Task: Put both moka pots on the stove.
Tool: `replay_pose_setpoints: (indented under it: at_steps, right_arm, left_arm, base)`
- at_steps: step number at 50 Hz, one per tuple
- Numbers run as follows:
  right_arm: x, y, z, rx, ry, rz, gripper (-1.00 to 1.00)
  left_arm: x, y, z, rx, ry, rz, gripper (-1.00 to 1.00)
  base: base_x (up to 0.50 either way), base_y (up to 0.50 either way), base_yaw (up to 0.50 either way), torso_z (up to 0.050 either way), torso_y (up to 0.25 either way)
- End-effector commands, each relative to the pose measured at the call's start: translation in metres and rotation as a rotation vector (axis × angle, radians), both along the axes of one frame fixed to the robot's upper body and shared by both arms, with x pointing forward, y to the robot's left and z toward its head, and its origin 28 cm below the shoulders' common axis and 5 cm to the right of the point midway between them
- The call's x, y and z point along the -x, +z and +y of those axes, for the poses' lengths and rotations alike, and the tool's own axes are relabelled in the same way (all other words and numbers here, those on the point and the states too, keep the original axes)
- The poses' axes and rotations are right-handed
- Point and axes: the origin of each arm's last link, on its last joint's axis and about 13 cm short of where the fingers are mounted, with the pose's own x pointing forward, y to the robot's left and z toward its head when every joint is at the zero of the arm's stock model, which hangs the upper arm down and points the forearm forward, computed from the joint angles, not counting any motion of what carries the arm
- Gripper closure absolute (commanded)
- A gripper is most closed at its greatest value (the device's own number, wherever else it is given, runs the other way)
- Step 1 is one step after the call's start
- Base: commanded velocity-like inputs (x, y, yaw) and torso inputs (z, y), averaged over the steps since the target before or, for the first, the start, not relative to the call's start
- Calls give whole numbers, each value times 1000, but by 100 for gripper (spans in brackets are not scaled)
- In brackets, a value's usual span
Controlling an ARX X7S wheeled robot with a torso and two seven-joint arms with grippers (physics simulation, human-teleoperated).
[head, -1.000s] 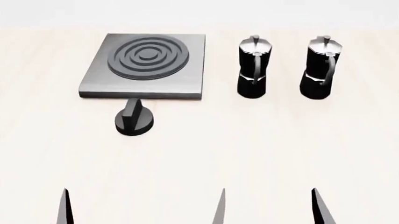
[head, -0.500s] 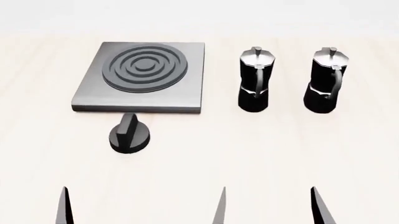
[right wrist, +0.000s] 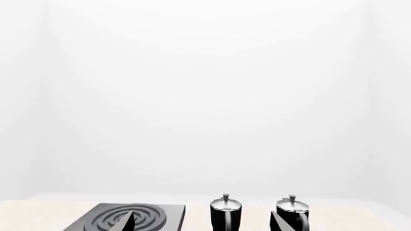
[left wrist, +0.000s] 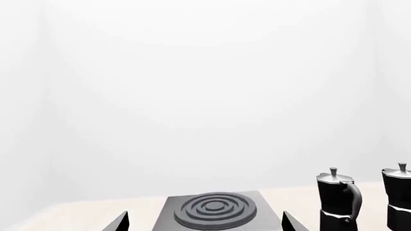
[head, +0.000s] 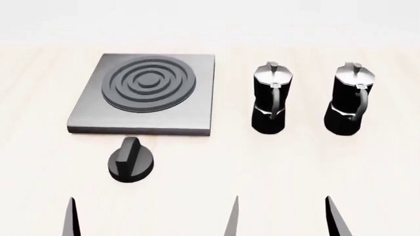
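Two glossy black faceted moka pots (head: 269, 98) (head: 348, 100) stand upright on the pale worktop (head: 262, 162), beside the flat dark-grey stove (head: 147, 93), unplaced. Both hands released, well short, empty.

Slim black pointed claw fingertips (head: 71, 219), dark grey inner faces

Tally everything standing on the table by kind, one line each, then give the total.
Moka pots: 2, one nearer the stove and one farther right
Stove: 1
Round black knob with a ridge: 1
Total: 4
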Motion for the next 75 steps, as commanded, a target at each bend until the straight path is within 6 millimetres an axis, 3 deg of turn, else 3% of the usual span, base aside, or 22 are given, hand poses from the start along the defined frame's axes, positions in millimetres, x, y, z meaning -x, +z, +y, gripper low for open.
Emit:
replay_pose_setpoints:
  at_steps: [1,15,75]
  right_arm:
    - [-1,-1,0,0,1,6,-100]
    - [-1,-3,-1,-1,-4,11,-100]
    - [-3,-7,0,1,-19,-7,-100]
  left_arm:
    - [1,1,-2,-2,-4,1,-100]
    - [4,7,-5,1,-11,4,-100]
    - [-2,-6,-3,3,-11,5,-100]
  base:
    - [172,0,0,0,0]
    - [171,0,0,0,0]
    - [156,0,0,0,0]
